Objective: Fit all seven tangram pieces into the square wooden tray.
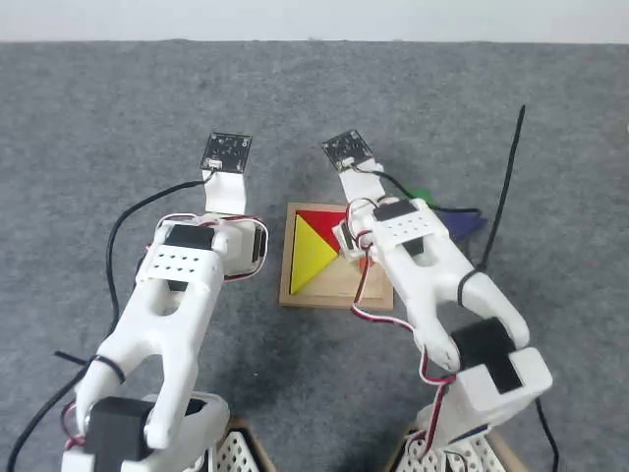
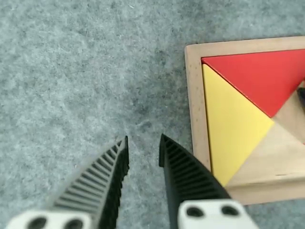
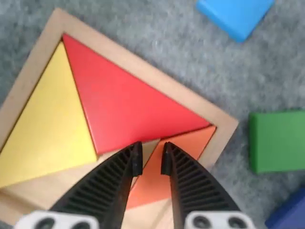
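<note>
Right wrist view: right tool (image 3: 151, 151) slightly parted, empty, above orange parallelogram (image 3: 190, 143) in wooden tray (image 3: 226, 125). Green piece (image 3: 276, 140), blue piece (image 3: 236, 14) loose on table (image 3: 167, 33). Probably light, stiff, slick; pinch across thin edges. Left tool (image 2: 143, 143) slightly parted beside tray.

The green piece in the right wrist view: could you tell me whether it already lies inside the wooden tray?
No, the green piece lies on the grey mat, outside the tray, beyond its corner.
</note>
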